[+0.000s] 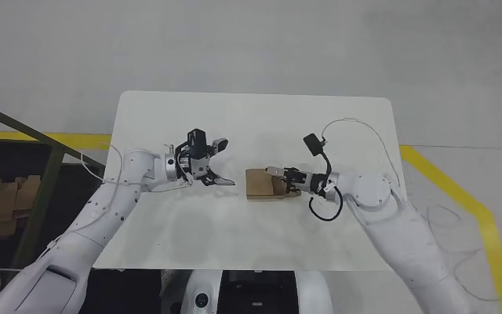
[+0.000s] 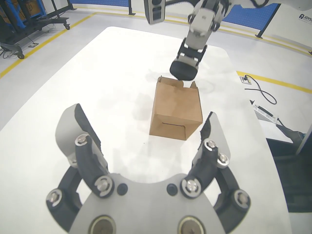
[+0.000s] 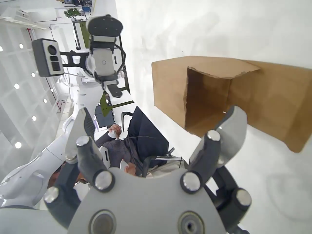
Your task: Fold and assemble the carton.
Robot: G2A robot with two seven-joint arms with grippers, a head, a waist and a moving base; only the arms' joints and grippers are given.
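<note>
The carton (image 1: 259, 184) lies on its side on the table (image 1: 251, 118), close to the centre and slightly to the right. It is brown and partly assembled. Its closed end, which has a tuck slot, faces left. Its open end faces right, and the flaps there stick out past the body.

Left hand (image 1: 223, 162): located left of the carton and clear of it. It points at the closed end. The fingers (image 2: 80, 122) are spread wide apart and hold nothing. In the left wrist view the carton (image 2: 175, 108) sits on the table beyond the fingertips, with bare table between them.

Right hand (image 1: 282, 179): located at the right, open end of the carton. The fingers are apart and not clamped on anything. In the right wrist view one finger (image 3: 234, 122) overlaps the edge of the open mouth of the carton (image 3: 268, 98). The other finger stands off to the side, away from the board. It is not possible to tell whether the first finger is touching the carton. In the left wrist view the right hand (image 2: 182, 70) sits just above the far flaps of the carton.
</note>
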